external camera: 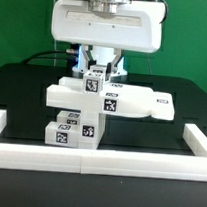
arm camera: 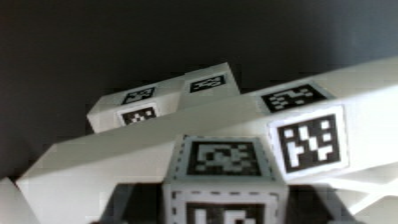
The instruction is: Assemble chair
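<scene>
White chair [external camera: 91,103] — directly under claw [external camera: 96,73] | claw gripping its top block

Wrist cam: close on the chair [arm camera: 196,165], white blocky pieces stacked and joined, each face with a black-and-white square tag. Nearest block [arm camera: 222,185] sits between the two dark, blurred fingers [arm camera: 128,205], tags on two of its faces. Behind it a wide white slab [arm camera: 107,160], tagged on two faces. A tilted block [arm camera: 169,100] further back carries two tags; another block [arm camera: 311,125] beside it carries one. Black desk [arm camera: 71,50] behind, focus soft
</scene>
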Robot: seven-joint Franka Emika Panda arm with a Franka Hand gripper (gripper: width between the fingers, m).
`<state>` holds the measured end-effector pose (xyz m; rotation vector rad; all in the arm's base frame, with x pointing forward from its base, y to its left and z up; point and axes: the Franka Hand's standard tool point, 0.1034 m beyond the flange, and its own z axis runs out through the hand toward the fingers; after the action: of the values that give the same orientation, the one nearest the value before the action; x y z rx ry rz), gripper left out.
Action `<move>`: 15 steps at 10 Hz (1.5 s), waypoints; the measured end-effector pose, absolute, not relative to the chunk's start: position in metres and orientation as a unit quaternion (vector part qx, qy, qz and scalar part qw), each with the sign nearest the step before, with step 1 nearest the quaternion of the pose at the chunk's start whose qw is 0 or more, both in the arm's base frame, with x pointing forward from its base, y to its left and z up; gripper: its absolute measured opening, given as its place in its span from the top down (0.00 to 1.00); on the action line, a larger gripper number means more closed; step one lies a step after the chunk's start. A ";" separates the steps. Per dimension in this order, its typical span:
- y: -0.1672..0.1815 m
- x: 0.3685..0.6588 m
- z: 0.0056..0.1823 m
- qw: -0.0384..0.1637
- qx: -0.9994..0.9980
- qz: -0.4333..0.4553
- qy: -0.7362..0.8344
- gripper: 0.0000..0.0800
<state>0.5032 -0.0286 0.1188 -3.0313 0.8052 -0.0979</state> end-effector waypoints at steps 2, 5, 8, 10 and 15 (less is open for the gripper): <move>-0.028 0.503 0.119 0.006 -0.947 -0.031 0.320 0.64; -0.027 0.503 0.119 0.010 -0.922 -0.030 0.386 0.64; -0.026 0.503 0.119 0.016 -0.886 -0.028 0.462 0.64; -0.025 0.503 0.118 0.015 -0.893 -0.029 0.448 0.64; -0.021 0.503 0.118 0.011 -0.943 -0.030 0.332 0.19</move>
<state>0.5033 -0.0210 0.1183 -2.9413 1.0360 -0.0934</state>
